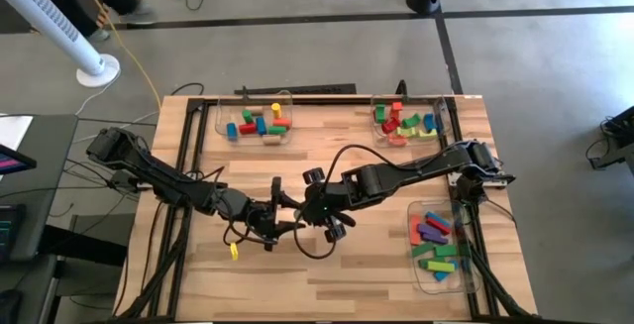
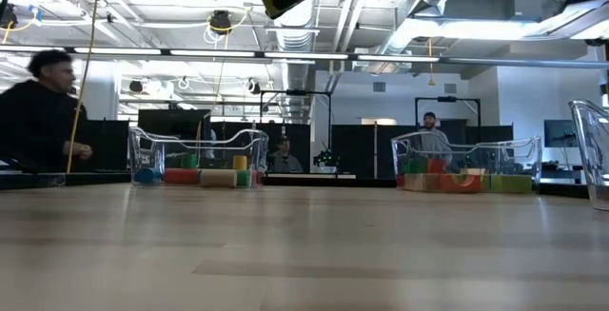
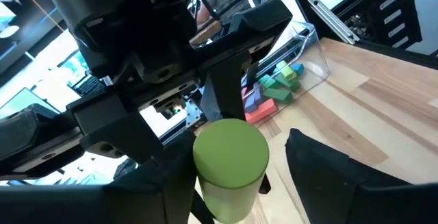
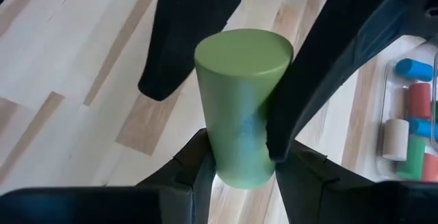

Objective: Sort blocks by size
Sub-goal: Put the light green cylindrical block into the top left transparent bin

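A green cylinder (image 4: 241, 107) sits clamped in the right end effector (image 4: 239, 166), mid-counter, with the left end effector's (image 3: 236, 183) fingers spread around its other end. Nearly all blocks already fill three trays (image 1: 256, 122); a yellow tag hangs on the left arm's cable.
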### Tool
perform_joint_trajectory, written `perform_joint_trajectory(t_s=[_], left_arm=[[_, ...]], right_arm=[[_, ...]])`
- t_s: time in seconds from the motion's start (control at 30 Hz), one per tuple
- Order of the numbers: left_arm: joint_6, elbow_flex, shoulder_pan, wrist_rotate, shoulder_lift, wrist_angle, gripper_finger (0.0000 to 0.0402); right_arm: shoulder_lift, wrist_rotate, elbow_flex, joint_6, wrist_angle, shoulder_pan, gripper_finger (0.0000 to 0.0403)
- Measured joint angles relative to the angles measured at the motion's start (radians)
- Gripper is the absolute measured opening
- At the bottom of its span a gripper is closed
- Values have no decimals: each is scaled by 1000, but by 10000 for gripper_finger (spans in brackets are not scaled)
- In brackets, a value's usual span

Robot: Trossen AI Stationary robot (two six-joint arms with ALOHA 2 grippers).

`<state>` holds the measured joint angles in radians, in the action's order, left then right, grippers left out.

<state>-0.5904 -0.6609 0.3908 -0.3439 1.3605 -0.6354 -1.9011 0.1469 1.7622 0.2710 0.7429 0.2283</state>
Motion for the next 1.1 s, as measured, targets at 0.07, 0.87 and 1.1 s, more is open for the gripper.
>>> perform_joint_trajectory(t_s=[0.07,0.87,1.1], left_arm=[[0,0,0,-2,0,-2,199],[-1,0,-1,2,-1,37,126],[18,1,0,-52,-68,167,125]], right_arm=[[0,0,0,-1,0,0,154],[0,10,0,-46,54,-3,198],[0,122,0,-159,180,-16,243]])
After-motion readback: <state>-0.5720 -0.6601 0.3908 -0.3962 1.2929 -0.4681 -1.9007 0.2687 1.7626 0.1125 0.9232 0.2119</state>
